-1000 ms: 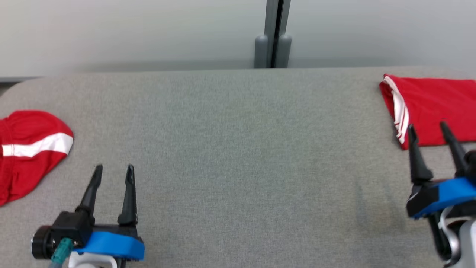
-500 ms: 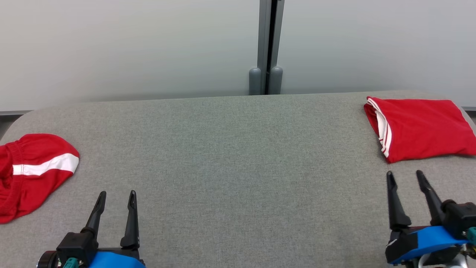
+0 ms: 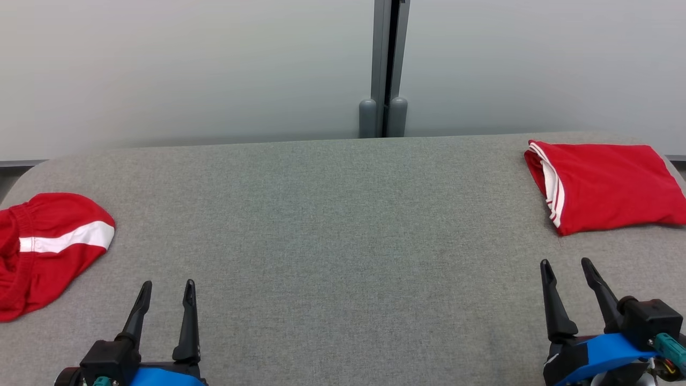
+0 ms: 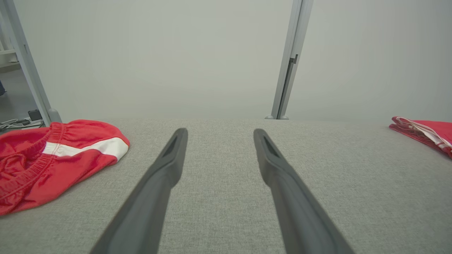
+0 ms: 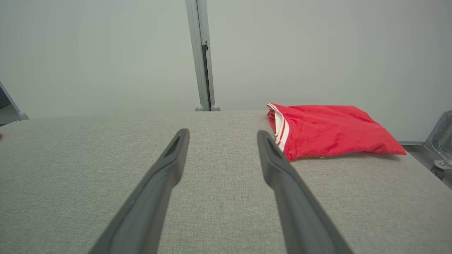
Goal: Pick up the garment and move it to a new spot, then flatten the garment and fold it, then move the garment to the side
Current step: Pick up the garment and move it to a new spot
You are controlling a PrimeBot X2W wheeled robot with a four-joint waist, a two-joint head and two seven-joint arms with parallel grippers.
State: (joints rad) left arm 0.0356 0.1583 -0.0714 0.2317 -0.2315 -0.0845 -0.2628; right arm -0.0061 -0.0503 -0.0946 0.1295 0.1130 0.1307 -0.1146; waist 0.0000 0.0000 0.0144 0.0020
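1. A grey cloth-covered bench [image 3: 343,225] is seen across the head view, with rounded corners at 10 and 2 o'clock.
2. A pale, plain wall [image 3: 187,69] is seen behind the bench, along its 12 o'clock side.
3. A folded garment [image 3: 605,185], red, is laid flat on the bench at 2 o'clock, near the far right corner. White stripes are shown along its 9 o'clock edge. It is touched by neither claw.
4. A crumpled garment [image 3: 48,257], red with a broad white band, is found at 9 o'clock on the bench, partly cut off by the edge of the head view. A gathered waistband is made out in the left wrist view. It is not held by anything.
5. A grey upright post [image 3: 388,64] is set against the wall at 12 o'clock.
6. The right claw [image 3: 566,262] is held at 5 o'clock, jaws spread wide and nothing between them. The folded garment lies near its tips, towards 1 o'clock, clear of them.
7. The left claw [image 3: 167,284] is held at 7 o'clock, jaws likewise spread wide and nothing gripped. The crumpled garment lies towards 10 o'clock from it, apart.
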